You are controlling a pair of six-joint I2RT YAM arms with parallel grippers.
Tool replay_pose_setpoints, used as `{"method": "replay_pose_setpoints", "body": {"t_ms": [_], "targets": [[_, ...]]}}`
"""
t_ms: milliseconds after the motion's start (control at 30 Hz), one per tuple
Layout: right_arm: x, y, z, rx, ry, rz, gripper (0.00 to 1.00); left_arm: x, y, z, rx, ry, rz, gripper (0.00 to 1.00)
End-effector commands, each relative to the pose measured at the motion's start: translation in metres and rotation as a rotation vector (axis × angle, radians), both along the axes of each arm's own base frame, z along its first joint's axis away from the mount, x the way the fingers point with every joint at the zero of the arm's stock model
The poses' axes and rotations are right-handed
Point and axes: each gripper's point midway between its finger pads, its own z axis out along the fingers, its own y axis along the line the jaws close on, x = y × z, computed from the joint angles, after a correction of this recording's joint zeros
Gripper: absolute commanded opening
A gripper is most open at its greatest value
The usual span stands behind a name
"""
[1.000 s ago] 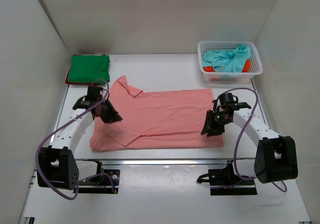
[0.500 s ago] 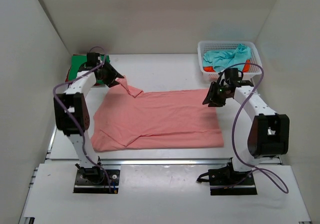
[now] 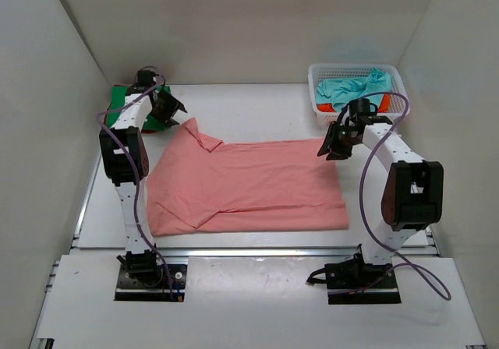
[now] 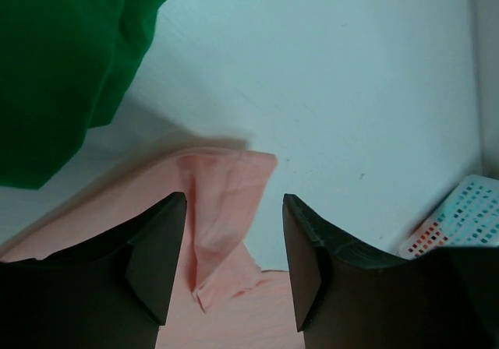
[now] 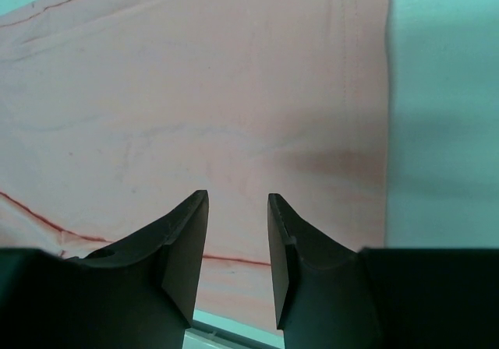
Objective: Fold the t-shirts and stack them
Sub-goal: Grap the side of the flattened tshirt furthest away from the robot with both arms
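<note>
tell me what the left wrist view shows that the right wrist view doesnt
Only the left wrist view: the green t-shirt at upper left, a folded flap of the salmon pink t-shirt seen between the fingers of the open left gripper, and a corner of the white basket at lower right. Only the right wrist view: that shirt's straight stitched edge running down beside the table, below the open right gripper. Both: salmon cloth lying on the table, and fingers apart, holding nothing.
</note>
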Motion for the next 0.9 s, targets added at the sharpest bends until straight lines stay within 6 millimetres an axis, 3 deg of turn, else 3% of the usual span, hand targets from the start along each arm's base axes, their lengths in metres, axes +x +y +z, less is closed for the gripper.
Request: {"method": "replay_pose_setpoints", "body": {"t_ms": [0,167,267,300,367,533,667,800,867], "targets": [[0.017,-0.003,0.008,-0.006,-0.032,-0.017,0.33,-0.013,-0.013,-0.014,-0.042,0.098,0.009,0.65],[0.026,-0.002,0.003,-0.017,-0.018,-0.008,0.34,-0.020,-0.026,-0.048,-0.089,0.201,-0.013,0.65],[0.031,-0.002,-0.003,-0.034,-0.014,-0.011,0.33,-0.020,-0.028,-0.055,-0.066,0.227,-0.029,0.62],[0.038,-0.009,-0.003,-0.053,-0.040,-0.029,0.33,-0.017,-0.028,-0.051,-0.068,0.215,-0.034,0.56],[0.044,-0.012,-0.006,-0.079,-0.069,-0.044,0.33,-0.016,-0.032,-0.051,-0.075,0.208,-0.041,0.31],[0.071,-0.023,-0.017,-0.143,-0.152,-0.110,0.37,-0.020,-0.036,-0.047,-0.095,0.204,-0.058,0.00],[0.090,-0.032,-0.028,-0.203,-0.182,-0.182,0.51,-0.026,-0.034,-0.046,-0.088,0.212,-0.071,0.00],[0.114,-0.040,-0.039,-0.254,-0.201,-0.226,0.57,-0.028,-0.033,-0.039,-0.098,0.193,-0.079,0.00],[0.120,-0.038,-0.059,-0.270,-0.159,-0.224,0.57,-0.032,-0.039,-0.037,-0.113,0.197,-0.095,0.00]]}}
